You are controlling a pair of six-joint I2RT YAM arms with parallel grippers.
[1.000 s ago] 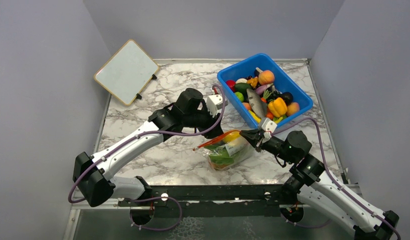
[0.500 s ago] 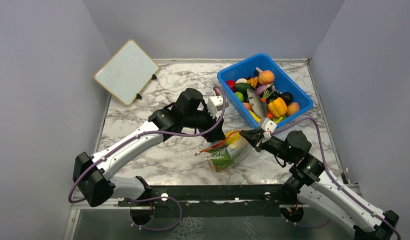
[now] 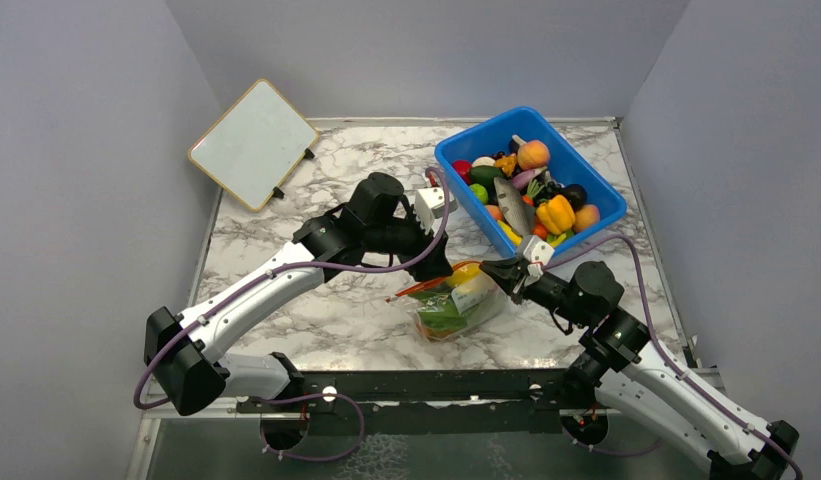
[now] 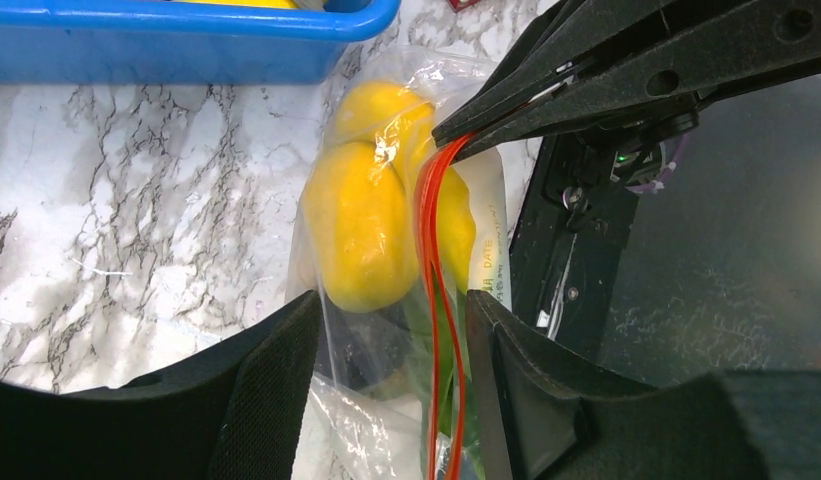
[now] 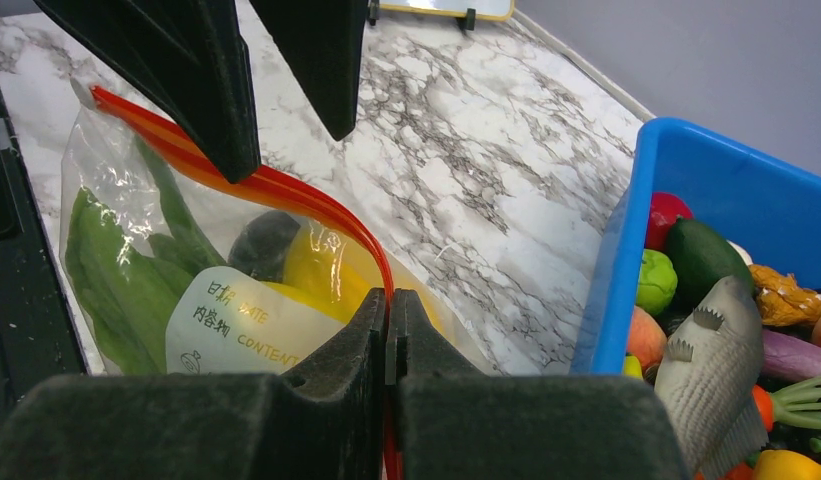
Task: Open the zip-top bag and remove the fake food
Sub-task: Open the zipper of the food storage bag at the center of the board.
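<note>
**Right gripper (image 5: 388, 312) clamped on zip, left gripper (image 4: 391, 300) open**

Top: zip-top bag (image 3: 454, 305) on marble table (image 3: 316, 190), near blue bin (image 3: 481, 128).
Left wrist: left jaws apart, straddling red zip strip (image 4: 429, 250), gripping nothing.
Right wrist: right jaws closed on strip; fake food (image 5: 116, 270) inside bag.

Bright, even overhead light, faint soft shadows, small glints on the zip-top bag (image 4: 386, 150), wrist-view foregrounds slightly soft

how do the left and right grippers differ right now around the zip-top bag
The left gripper is open; the right gripper is shut. The right gripper pinches the red-orange zip strip of the zip-top bag; the left gripper only straddles that strip, gripping nothing. The left gripper reaches in from the bag's far side, the right gripper from its right end. Both are at the bag's mouth.
</note>
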